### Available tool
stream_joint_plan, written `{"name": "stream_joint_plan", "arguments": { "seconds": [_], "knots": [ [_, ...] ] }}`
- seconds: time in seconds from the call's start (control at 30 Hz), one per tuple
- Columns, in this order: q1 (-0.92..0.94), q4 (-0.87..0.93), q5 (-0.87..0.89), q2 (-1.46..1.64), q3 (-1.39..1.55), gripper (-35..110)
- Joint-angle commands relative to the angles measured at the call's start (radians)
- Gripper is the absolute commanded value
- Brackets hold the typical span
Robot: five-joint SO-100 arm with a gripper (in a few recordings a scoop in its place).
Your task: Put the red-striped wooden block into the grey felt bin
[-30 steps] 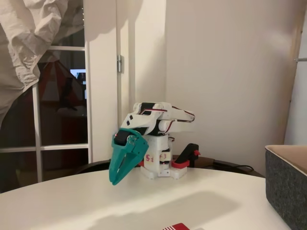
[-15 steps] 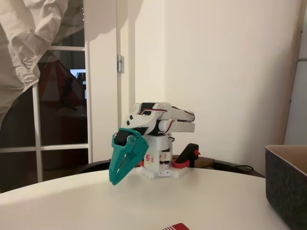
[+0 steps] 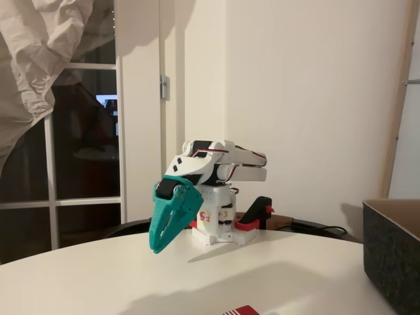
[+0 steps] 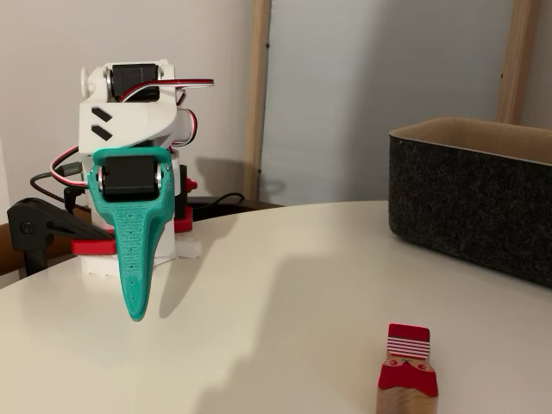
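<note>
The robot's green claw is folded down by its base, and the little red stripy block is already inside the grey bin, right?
Not quite. The claw is folded down by the base, but the stripy block is not in the bin. In a fixed view it lies on the white table, out in front of the bin and apart from it.

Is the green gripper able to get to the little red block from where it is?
Probably yes: bare white table lies between the gripper and the red block, with nothing standing in the way. The bin sits off to the side.
</note>
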Motion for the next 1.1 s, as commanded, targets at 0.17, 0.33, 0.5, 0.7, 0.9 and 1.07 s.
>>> {"name": "stream_joint_plan", "arguments": {
  "seconds": [0.17, 0.33, 0.5, 0.7, 0.9, 1.07],
  "knots": [
    [0.011, 0.009, 0.000, 0.032, 0.012, 0],
    [0.011, 0.009, 0.000, 0.032, 0.012, 0],
    [0.011, 0.009, 0.000, 0.032, 0.012, 0],
    [0.011, 0.009, 0.000, 0.032, 0.012, 0],
    [0.009, 0.009, 0.000, 0.032, 0.012, 0],
    [-0.015, 0.009, 0.043, 0.028, 0.009, 0]
  ]
}}
